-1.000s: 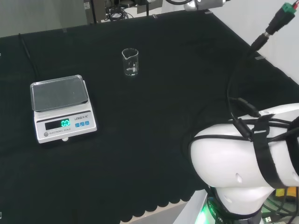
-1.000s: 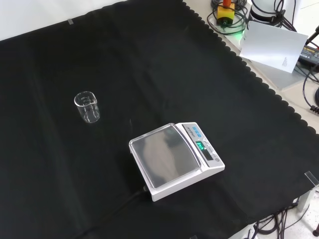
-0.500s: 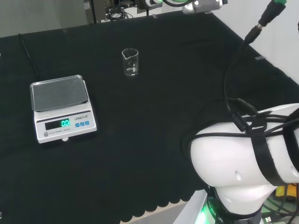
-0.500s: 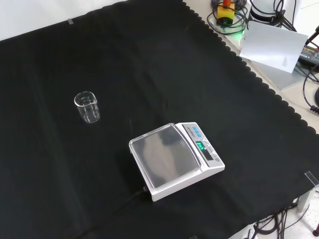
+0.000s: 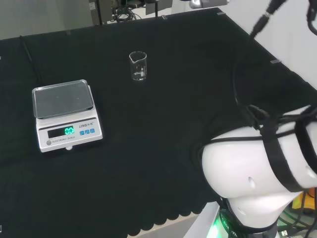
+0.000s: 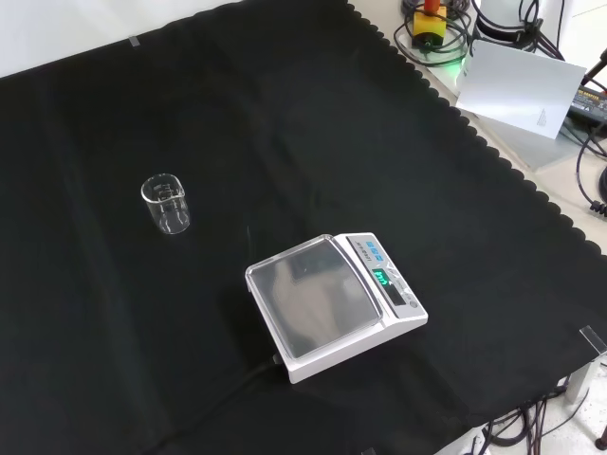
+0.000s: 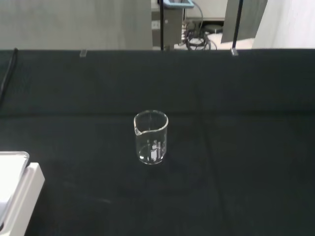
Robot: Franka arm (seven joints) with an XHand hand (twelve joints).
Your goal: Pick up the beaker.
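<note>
Beaker (image 5: 138, 66) is seen upright and empty, upper centre of head view, left of centre in front view (image 6: 166, 203), centred in wrist view (image 7: 151, 137). Scale (image 5: 65, 114) sits well apart, lower left in head view. Versus a second ago, beaker and scale are unmoved; arm link (image 5: 257, 183) and cables have shifted. Approach judged under way, nothing grasped. Hand state cannot be told.

Even, bright room light; faint glare on the scale pan (image 6: 313, 299)
</note>
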